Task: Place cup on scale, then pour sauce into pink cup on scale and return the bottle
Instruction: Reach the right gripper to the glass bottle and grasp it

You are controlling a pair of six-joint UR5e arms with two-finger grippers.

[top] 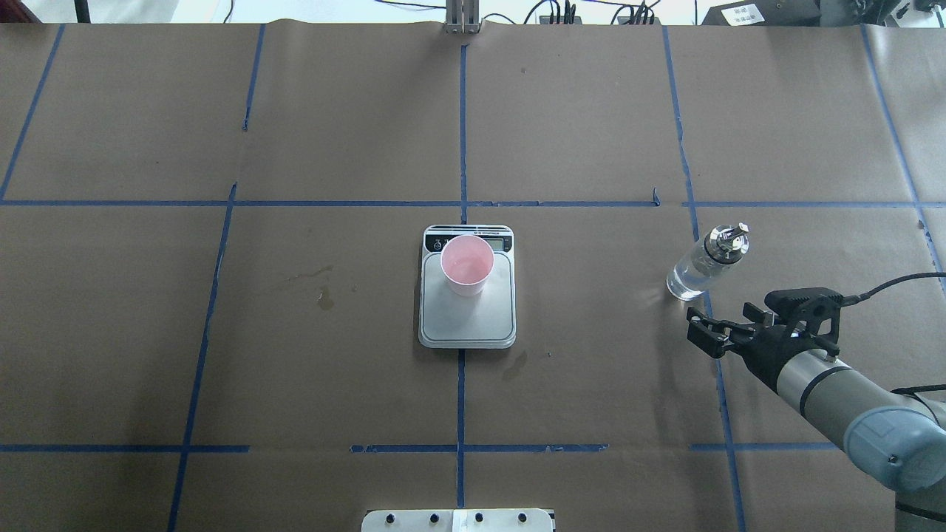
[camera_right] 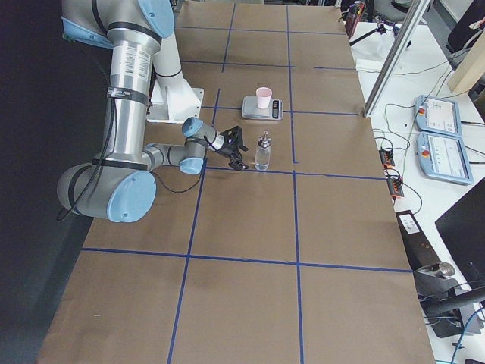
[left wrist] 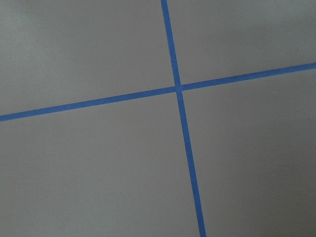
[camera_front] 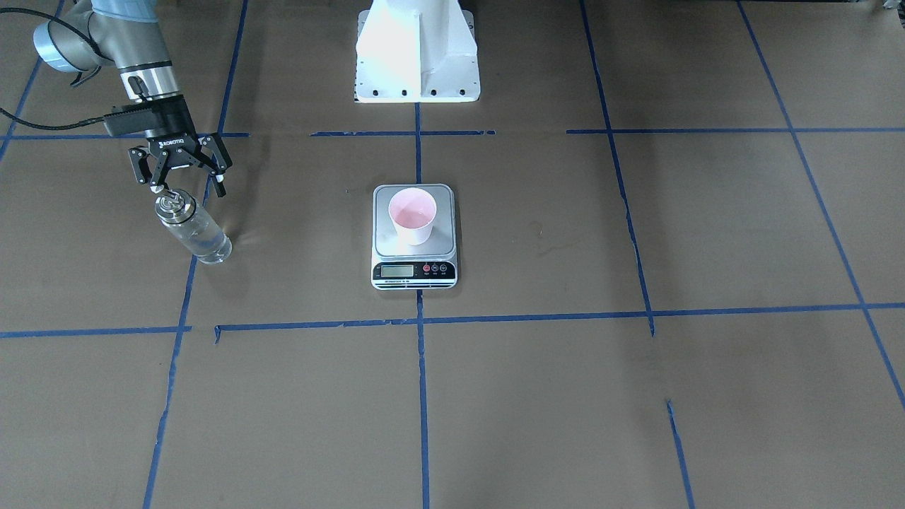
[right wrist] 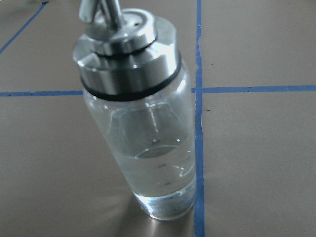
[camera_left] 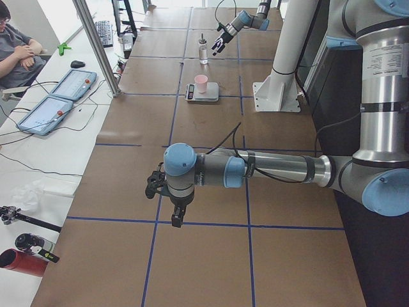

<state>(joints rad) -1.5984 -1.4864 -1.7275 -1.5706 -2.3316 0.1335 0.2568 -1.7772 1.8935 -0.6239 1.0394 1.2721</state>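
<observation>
The pink cup [camera_front: 412, 215] [top: 467, 264] stands upright on the silver scale [camera_front: 440, 242] [top: 465, 325] at the table's middle. The clear glass bottle [camera_front: 194, 230] [top: 698, 270] [right wrist: 143, 133] with its silver cap stands on the table toward the robot's right, and clear sauce [right wrist: 160, 175] fills its lower part. My right gripper [camera_front: 187, 185] [top: 702, 334] is open just behind the bottle and apart from it, with nothing between its fingers. My left gripper [camera_left: 154, 187] shows only in the exterior left view, well above bare table far from the scale; I cannot tell whether it is open or shut.
Blue tape lines [left wrist: 177, 89] cross the brown paper table cover. The white robot base [camera_front: 417, 56] stands behind the scale. Small damp stains [top: 324, 295] mark the paper to the scale's left. A seated person [camera_left: 16, 51] and two tablets [camera_left: 61, 96] are beyond the table's far edge.
</observation>
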